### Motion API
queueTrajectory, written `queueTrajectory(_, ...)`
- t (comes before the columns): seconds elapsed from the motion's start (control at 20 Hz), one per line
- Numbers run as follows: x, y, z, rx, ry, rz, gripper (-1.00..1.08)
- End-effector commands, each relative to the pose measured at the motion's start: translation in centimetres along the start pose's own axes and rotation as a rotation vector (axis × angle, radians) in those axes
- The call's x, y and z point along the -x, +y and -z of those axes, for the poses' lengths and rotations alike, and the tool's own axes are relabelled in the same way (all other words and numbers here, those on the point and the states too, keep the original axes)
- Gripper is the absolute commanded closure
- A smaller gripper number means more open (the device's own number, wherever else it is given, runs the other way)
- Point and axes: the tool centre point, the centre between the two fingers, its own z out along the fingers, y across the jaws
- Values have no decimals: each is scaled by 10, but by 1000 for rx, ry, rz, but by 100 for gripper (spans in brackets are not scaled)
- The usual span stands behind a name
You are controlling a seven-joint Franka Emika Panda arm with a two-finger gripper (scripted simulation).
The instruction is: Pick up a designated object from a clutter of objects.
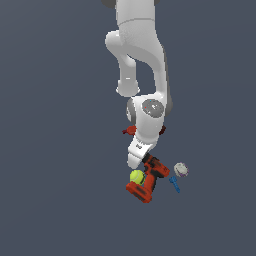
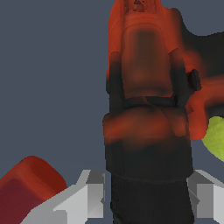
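Pincer (image 2: 148,199) astride the cordless power drill (image 2: 146,87)
Its open fingers (image 2: 89,197) flanked the black chuck; a tennis ball (image 1: 136,176) touched the drill.

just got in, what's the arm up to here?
The gripper is down on the large red-orange drill, one finger on each side of its black chuck end in the wrist view. Whether the fingers touch it, I can't tell. The drill lies on the floor with the tennis ball against it. A small blue piece and a white ball sit towards the exterior view's right, and a dark red block lies beside the gripper.
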Motion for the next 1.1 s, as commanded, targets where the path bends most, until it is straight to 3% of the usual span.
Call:
queueTrajectory(0.0,-1,-1,16,7,4,0,108)
queueTrajectory(1.05,13,-51,198,5,5,2,108)
